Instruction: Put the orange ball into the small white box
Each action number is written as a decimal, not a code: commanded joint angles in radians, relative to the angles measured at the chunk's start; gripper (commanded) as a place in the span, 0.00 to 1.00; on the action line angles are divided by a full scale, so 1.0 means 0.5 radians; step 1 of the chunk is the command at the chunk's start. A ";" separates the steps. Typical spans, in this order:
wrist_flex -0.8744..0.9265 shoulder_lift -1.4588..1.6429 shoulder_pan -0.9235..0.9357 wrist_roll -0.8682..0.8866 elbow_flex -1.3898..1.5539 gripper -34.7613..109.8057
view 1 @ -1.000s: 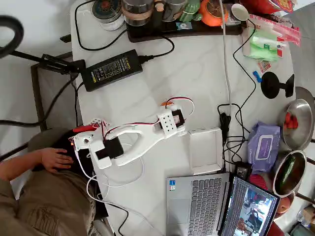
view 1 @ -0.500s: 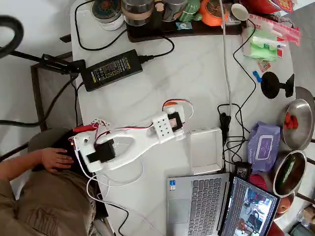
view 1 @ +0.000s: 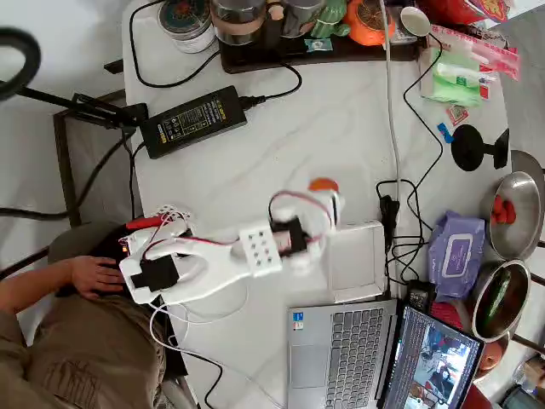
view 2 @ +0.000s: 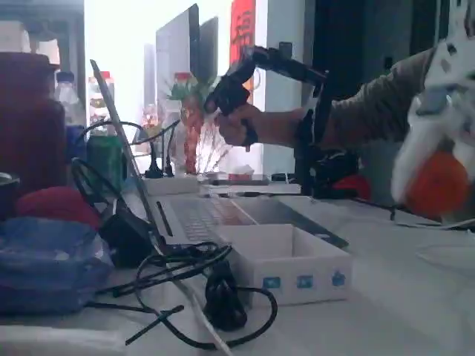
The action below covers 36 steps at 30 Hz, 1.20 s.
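Ball (view 1: 323, 185) sits in the claw (view 1: 326, 203), centre of the overhead view, just above the box's upper left corner. In the fixed view we see the ball (view 2: 438, 183) at the right edge, lifted clear of the counter (view 2: 415, 311), white claw (view 2: 434, 174) parts wrapped round it, all blurred. Claw clamped on the ball, as far as the blur lets us judge.

Box (view 1: 358, 260) lies right of centre in the overhead view, long side running up-down the frame, above the laptop (view 1: 341, 349). In the fixed view the box (view 2: 286, 259) is at lower centre, open, nothing in it that we can see. Black cables (view 1: 400, 221) trail just right of the box.

Step in hand, by our reading: carry phase, ball lifted and near the box but not over it.

Next move calls for bringing the ball rightward and downward in the overhead frame until it hangs inside the box walls, lowering, then letting go. Walls are low; a high drop could bounce the ball out.
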 commanded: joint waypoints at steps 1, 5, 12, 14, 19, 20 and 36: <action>0.138 0.089 0.083 0.006 -0.282 0.32; 0.249 0.086 0.190 -0.080 -0.491 0.32; 0.221 0.083 0.463 -0.199 -0.546 0.32; 0.215 0.080 0.546 -0.233 -0.546 0.32; 0.144 0.037 0.650 -0.316 -0.549 0.32; 0.114 0.006 0.666 -0.319 -0.549 0.32; -0.012 -0.881 0.736 -0.279 -1.028 0.32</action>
